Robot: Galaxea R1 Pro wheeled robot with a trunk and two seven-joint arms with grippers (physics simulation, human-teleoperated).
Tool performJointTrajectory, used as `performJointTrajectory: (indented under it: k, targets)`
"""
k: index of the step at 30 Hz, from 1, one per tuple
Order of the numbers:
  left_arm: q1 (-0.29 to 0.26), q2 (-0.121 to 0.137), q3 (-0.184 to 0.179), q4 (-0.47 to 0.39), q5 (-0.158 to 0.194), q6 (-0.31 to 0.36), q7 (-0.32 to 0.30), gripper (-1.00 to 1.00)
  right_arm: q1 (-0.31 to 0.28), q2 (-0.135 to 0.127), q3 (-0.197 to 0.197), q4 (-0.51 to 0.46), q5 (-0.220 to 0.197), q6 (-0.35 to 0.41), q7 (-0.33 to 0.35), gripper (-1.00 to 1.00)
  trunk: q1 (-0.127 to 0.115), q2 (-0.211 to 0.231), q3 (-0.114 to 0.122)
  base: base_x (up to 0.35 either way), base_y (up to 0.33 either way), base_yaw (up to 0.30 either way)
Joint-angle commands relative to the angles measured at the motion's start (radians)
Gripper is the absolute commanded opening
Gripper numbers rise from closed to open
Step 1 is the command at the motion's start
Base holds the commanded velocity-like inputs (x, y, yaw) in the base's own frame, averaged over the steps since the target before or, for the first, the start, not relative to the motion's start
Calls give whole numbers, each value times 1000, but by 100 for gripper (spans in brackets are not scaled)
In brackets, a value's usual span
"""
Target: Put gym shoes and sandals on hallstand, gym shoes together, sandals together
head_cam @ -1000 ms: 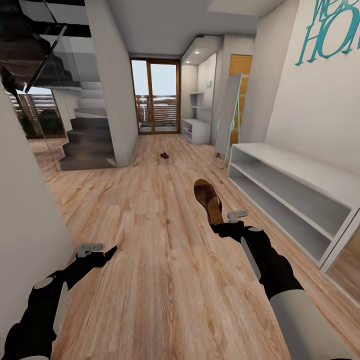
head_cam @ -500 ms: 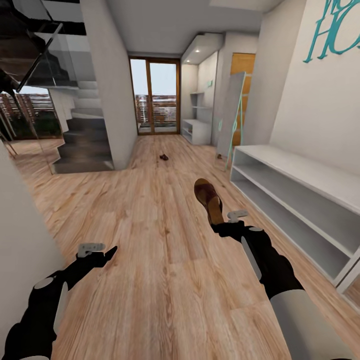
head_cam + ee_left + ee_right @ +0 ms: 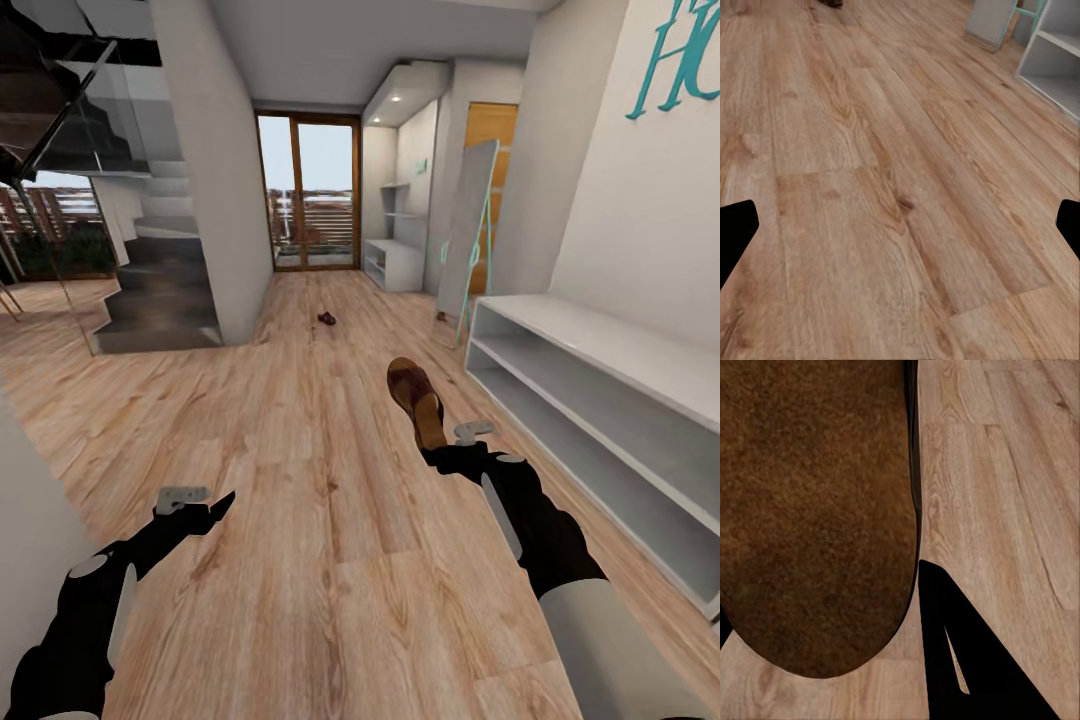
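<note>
Right tool (image 3: 432, 440) clamped on 1 sandal (image 3: 416, 398), held above the corridor floor (image 3: 300, 420) near the hallstand (image 3: 600, 400); left tool (image 3: 195, 503) apart, empty. Risk: the heel-end grip may slip, dropping the sandal.

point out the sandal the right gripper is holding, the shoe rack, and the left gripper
sandal (image 3: 413, 392): head view, on its brown sole.
shoe rack (image 3: 620, 347): head view, on its flat top.
left gripper (image 3: 200, 497): head view, between its fingertips.

The head camera has swung left (hallstand (image 3: 600, 400) now nearer the frame's right edge).
</note>
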Motion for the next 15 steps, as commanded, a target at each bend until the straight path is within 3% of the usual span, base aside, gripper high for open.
performJointTrajectory:
  k: [1, 15]
  targets:
    - [-1, -1, 3, -1, -6, 5, -7, 100, -1, -1, 2, -1, -4, 6, -2, -100, 0, 0, -1, 348, 0, 0]
    - [-1, -1, 2, -1, -6, 5, -7, 100, -1, -1, 2, -2, -4, 6, -2, -100, 0, 0, -1, 348, 0, 0]
